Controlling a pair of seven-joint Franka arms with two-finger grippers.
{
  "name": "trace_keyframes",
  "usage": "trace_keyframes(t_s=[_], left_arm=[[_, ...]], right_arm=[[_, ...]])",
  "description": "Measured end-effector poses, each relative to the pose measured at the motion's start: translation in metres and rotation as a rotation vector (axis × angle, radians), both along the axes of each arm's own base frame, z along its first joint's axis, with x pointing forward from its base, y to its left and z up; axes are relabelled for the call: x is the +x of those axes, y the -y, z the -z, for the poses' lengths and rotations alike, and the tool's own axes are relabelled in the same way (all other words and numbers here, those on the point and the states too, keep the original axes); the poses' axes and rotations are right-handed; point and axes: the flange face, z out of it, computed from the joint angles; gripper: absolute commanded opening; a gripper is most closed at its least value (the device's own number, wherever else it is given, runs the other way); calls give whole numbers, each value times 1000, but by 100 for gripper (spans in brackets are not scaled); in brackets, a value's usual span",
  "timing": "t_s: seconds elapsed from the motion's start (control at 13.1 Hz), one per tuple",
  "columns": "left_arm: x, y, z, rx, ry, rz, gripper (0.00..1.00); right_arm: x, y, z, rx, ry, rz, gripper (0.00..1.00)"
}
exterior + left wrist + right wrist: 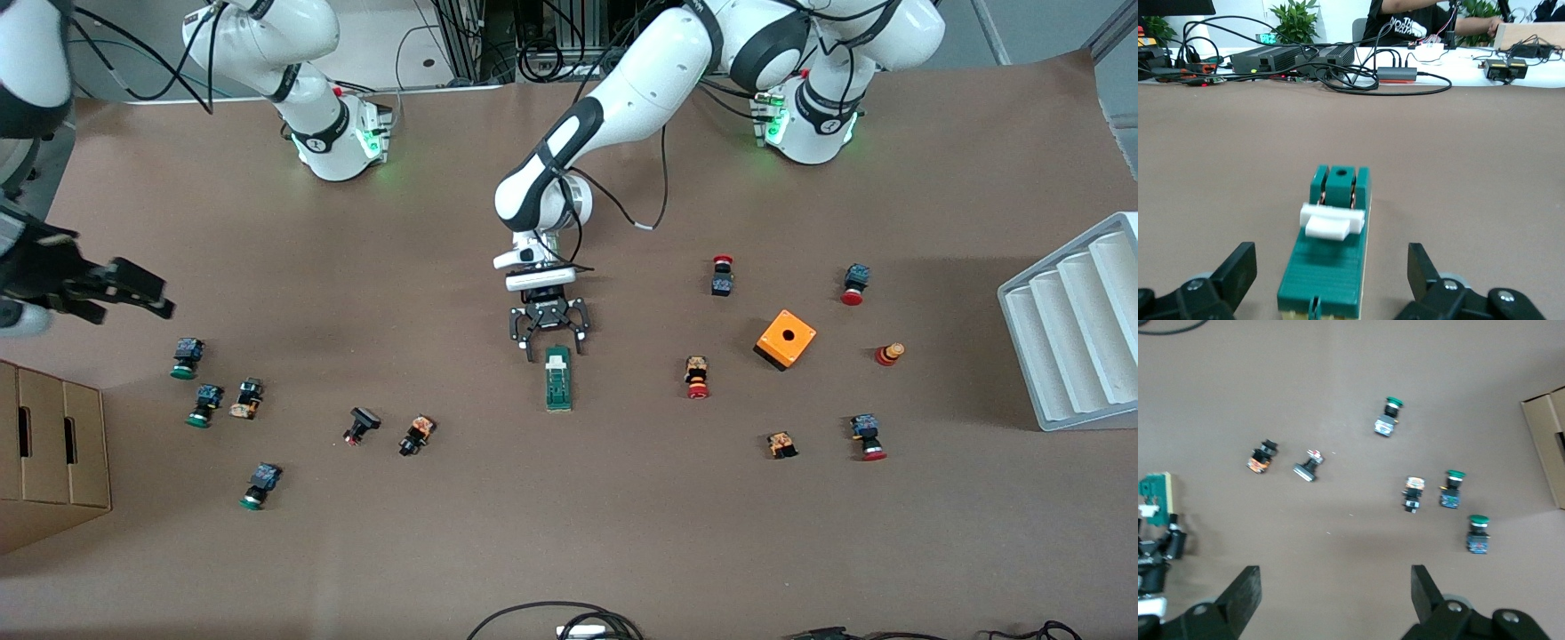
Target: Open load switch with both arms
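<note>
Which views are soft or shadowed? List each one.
Front view: even light, sharp, soft shadow beside the orange box. Left wrist view: load switch slightly soft up close, open left gripper fingers blurred at the edge. Right wrist view: mildly blurred throughout, buttons smeared, right gripper open.

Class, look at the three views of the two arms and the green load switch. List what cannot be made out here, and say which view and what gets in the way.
- Load switch: its near end is cut off by the left wrist view's edge, between the open left gripper.
- Load switch in the right wrist view: cut by the edge.
- Right gripper: the arm leaves the front view's edge.
- Cardboard box: cut by the front view's edge.
</note>
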Motion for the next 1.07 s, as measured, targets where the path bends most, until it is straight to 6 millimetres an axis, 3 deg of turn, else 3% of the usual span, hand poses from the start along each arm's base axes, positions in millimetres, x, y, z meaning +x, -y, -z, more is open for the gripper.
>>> trace_keyframes(t_s=[0.08, 0.23, 0.53, 1.07], left_arm=[[1, 3, -11, 2, -4, 0, 100], [4, 9, -31, -11, 3, 4, 100], [6, 18, -75, 0, -40, -15, 100], [7, 34, -176, 43, -180, 31, 100]], right_arm=[[-8, 15, 1, 6, -1, -2, 100], [-15, 24, 2, 12, 0, -17, 100], [-13, 21, 5, 8, -1, -47, 100], [-9, 24, -8, -18, 35, -54, 100]])
